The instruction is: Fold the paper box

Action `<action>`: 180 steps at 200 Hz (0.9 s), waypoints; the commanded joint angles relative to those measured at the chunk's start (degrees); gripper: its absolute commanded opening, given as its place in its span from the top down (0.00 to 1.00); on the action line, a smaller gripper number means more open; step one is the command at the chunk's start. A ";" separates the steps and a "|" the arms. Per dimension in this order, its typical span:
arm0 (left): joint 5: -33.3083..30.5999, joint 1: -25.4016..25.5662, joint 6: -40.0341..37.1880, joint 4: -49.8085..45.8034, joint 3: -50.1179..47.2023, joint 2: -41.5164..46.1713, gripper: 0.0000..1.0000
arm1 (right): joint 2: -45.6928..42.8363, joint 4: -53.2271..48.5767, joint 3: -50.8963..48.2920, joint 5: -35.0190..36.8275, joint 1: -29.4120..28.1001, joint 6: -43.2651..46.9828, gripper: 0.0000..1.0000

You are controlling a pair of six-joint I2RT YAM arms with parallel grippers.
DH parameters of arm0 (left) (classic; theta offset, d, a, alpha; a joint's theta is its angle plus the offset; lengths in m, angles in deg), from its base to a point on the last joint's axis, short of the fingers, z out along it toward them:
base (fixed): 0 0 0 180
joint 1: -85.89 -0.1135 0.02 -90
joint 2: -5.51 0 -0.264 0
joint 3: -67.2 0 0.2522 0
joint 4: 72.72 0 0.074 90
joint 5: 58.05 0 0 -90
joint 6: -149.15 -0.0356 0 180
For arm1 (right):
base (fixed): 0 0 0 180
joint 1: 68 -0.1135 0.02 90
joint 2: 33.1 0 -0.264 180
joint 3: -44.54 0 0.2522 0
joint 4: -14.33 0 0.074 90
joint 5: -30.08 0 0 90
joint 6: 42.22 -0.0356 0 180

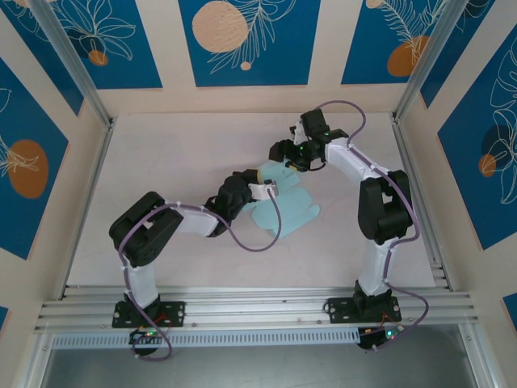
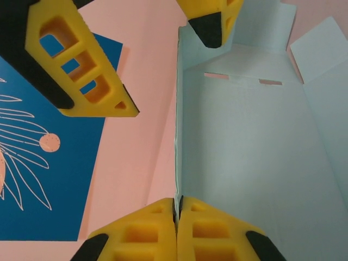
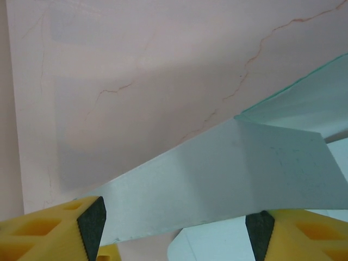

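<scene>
left pincer (image 2: pixel 176 211) is pinched tight on the edge of the box (image 2: pixel 244 157); right pincer (image 3: pixel 175 222) stands wide, a box flap between its fingers.

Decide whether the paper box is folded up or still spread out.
Mostly spread: the paper box lies as an open sheet, flaps out. One flap is raised off the table, left gripper pinching an edge.

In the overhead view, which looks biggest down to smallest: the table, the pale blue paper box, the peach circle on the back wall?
1. table
2-3. paper box and peach circle look close in size; the left arm covers part of the box, so I leave them unranked.
</scene>
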 commanded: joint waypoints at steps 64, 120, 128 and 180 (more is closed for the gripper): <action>0.24 0.18 -2.64 1.59 0.79 -1.04 1.00 | -8.48 -0.13 -2.97 -1.85 3.81 2.69 0.22; 0.01 0.20 -2.92 1.56 1.03 -1.42 1.00 | 2.29 -4.50 7.43 -2.93 2.79 4.26 0.19; -0.02 0.20 -2.74 1.55 1.13 -1.39 1.00 | 3.26 -5.07 8.09 -2.19 2.36 4.41 0.19; -0.10 0.17 -2.47 1.68 1.56 -2.04 1.00 | 6.20 -8.49 9.62 1.50 0.00 5.22 0.26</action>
